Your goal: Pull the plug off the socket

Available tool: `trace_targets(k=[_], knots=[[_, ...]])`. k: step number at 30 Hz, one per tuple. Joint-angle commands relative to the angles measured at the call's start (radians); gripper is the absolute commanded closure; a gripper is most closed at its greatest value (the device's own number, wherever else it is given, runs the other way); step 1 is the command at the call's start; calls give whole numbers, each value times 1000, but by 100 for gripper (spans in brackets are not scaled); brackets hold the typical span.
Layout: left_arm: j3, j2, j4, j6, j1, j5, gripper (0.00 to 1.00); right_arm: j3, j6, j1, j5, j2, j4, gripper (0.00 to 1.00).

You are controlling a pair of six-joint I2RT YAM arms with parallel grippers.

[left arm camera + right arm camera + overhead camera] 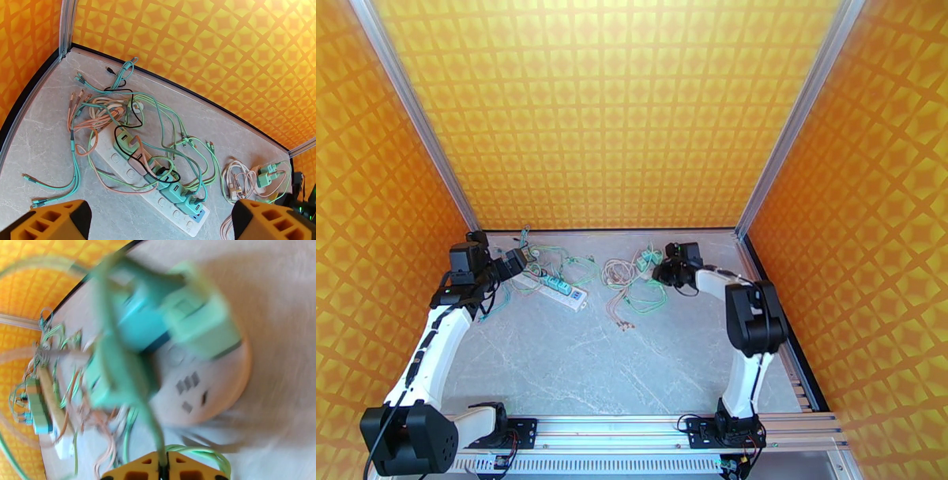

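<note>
Grey tabletop point(632, 363), mint plug point(201, 325), green cable point(152, 425)

Grey marbled table point(632, 363), white power strip point(130, 173) lying on it, tangled cables point(628, 300), round socket point(205, 394)

Walls point(608, 110): orange, yellow diamond lattice
Table point(632, 363): grey marbled
Power strip point(118, 161): white
Plugs point(173, 191): mint, teal
Cable point(152, 425) in right pincer point(164, 467): green
Its fingers point(189, 469): orange
</note>
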Motion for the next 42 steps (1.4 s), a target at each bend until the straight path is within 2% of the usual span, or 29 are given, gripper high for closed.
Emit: trace_targets(k=[1,12,18,19,23,24,28,32,37,42], knots=[[-30,-27,36,-23,-11,33,1,-131,48,42,-27,-102,-1,89],[-36,-15,42,-29,-33,42,1,-458,234,276,51,-395,81,90],[-33,1,44,-28,-57,42,1,-516,321,381,120,-517,74,87],[-32,3,44,-28,-64,42,1,-520,331,385,125,-530,70,84],[-24,18,46,-19,-106,41,1,-512,301,385,186,-586,-24,54],[-19,23,46,-19,-118,41,1,-499,278,385,221,-595,-75,49],[-6,45,49,-23,-175,41,1,-441,184,380,350,-616,-246,39],[17,79,44,-17,-248,41,1,-398,146,363,449,-637,-340,27],[62,143,35,-11,-316,42,1,-382,140,330,505,-667,-384,27],[109,184,24,8,-368,41,1,-342,82,273,445,-663,-345,31]])
